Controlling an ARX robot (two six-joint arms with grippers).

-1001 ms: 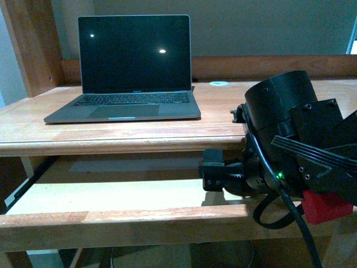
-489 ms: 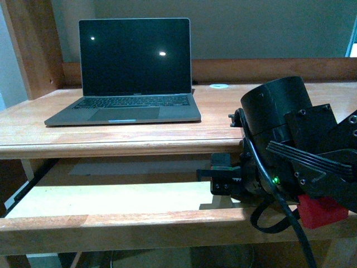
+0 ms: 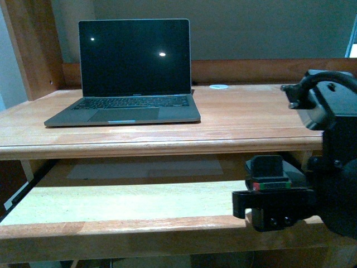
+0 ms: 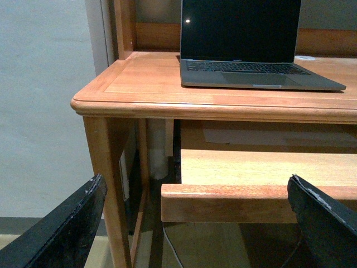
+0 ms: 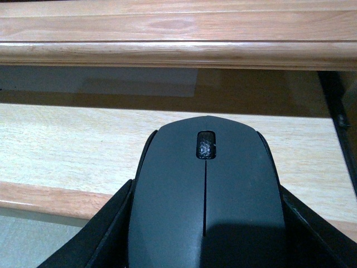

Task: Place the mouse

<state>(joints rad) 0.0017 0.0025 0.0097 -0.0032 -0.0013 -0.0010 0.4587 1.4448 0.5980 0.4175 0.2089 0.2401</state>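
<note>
The mouse (image 5: 206,190) sits in the right gripper (image 5: 207,241). Its black fingers (image 5: 114,229) are closed against both flanks, and its scroll wheel faces up with its nose pointing toward the counter (image 3: 251,117). In the front view the right arm hangs over the right end of the pull-out shelf (image 3: 111,201), by its front rail and below the counter's edge. Whether the mouse's underside touches the shelf cannot be told.

The left gripper (image 4: 195,184) is spread wide and holds nothing. It is off by the counter's left corner, well away from the laptop (image 3: 134,72).

The mouse will likely handle as a light, rigid plastic shell. Its smooth, rounded top and tapering sides probably make it prone to slipping forward out of a pinch. The straight flanks at its widest part look like the sound place to hold it, clear of the wheel and buttons. It should be set down flat on its base, since a tilted release could let it skid on the wood.
</note>
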